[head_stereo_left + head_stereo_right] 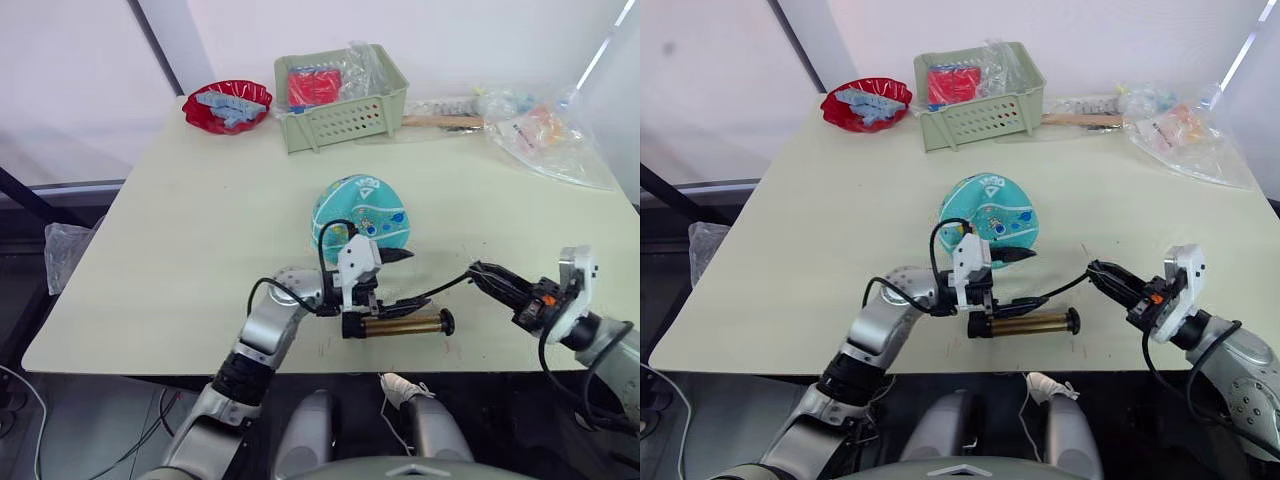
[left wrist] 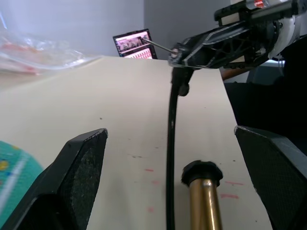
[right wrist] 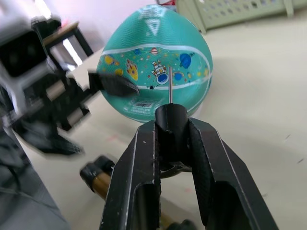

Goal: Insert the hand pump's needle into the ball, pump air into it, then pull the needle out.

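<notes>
STEP: needle not yet inserted | right tool (image 1: 478, 270) clamped on needle (image 3: 170, 84) fitting, lower right | left tool (image 1: 395, 283) spread wide over hand pump (image 1: 400, 325), centre-low | ball (image 1: 361, 215) mid-bench | NEXT: likely aim tip at valve

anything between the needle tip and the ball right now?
Nothing. In the right wrist view the needle, clamped in the right gripper, points at the ball across bare table; one left-gripper finger sits off to the side.

A lab-like test room: a plain table (image 1: 200, 230) against white walls, with cables (image 1: 25, 395) on the floor.
</notes>
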### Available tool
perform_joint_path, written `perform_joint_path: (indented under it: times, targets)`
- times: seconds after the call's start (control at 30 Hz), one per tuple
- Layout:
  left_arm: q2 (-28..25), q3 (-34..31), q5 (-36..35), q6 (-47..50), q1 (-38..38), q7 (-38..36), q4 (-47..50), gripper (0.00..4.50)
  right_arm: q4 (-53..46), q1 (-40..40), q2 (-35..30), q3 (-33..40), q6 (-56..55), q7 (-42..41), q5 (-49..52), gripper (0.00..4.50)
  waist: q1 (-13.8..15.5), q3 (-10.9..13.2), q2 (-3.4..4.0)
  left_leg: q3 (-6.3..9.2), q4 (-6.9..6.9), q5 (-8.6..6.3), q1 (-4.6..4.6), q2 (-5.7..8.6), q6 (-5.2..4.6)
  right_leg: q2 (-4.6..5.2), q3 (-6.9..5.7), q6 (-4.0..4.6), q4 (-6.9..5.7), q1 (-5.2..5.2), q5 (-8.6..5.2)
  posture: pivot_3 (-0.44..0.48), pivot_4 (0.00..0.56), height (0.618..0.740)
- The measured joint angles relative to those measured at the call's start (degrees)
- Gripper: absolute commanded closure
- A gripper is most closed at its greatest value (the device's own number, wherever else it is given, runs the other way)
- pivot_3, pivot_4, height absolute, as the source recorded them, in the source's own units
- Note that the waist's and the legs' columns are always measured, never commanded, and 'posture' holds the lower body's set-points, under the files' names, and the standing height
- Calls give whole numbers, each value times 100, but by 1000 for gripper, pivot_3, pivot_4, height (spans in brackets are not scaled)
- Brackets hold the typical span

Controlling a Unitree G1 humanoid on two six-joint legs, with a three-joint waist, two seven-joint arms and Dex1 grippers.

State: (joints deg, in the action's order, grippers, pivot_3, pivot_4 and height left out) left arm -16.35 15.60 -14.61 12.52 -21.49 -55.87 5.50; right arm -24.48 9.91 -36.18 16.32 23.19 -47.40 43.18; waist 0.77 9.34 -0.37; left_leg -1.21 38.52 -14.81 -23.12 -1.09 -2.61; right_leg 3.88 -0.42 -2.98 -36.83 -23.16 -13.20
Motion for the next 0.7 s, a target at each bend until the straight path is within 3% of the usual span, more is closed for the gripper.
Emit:
perform_joint_path:
  times: [0.27, 0.5, 0.7]
  targets:
    - [-315, -644, -247, 543, -104, 554, 396, 21, 423, -115, -134, 43, -1400, -871, -835, 4163, -7, 4, -7, -2, 0, 0, 4, 1, 0, -12, 3, -21, 0, 0, 13, 0, 150, 737]
    - [-790, -1256, -232, 1165, -568, 1217, 351, 21, 762, -152, -134, 56, -1856, -1026, -1083, 4163, 6, 8, -13, -3, 0, 0, 4, 1, 1, -16, 3, -19, 0, 1, 15, 0, 150, 737]
    - [-1048, -1287, -20, 1429, -1003, 1477, -7, 21, 911, -212, -109, 48, -2016, -1082, -1138, 4163, 0, 10, -17, -5, -1, 0, 6, 4, 1, -16, 6, -20, 0, 1, 15, 0, 150, 737]
